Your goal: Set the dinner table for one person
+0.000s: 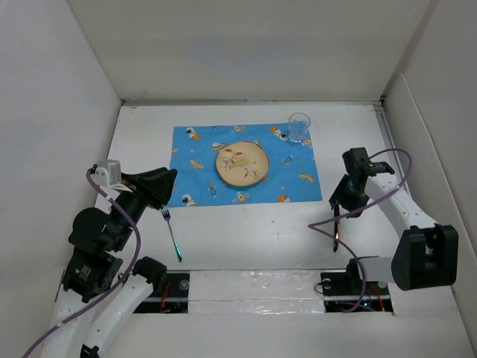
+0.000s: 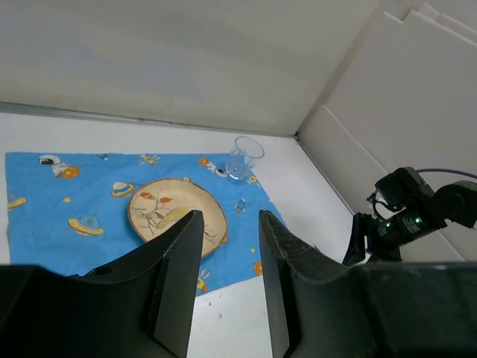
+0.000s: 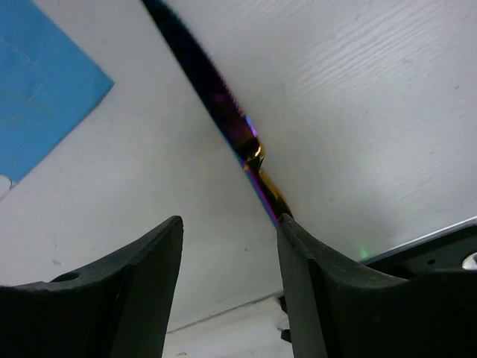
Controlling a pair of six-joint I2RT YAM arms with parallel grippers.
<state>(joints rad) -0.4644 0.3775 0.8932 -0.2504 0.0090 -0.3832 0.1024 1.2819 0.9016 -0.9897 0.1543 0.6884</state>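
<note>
The white dinner table carries a blue astronaut-print mat with a round tan plate in its middle and a clear glass on its far right corner. Left of the mat's near edge lies an iridescent fork. My left gripper hovers high above the fork's tines, open and empty. To the right of the mat an iridescent knife-like utensil lies flat on the table. My right gripper stands open over it, and the utensil runs off past the right fingertip.
White panels wall the table at the back and both sides. The arm bases and a taped strip sit along the near edge. The left wrist view shows the plate, the glass and the right arm beyond.
</note>
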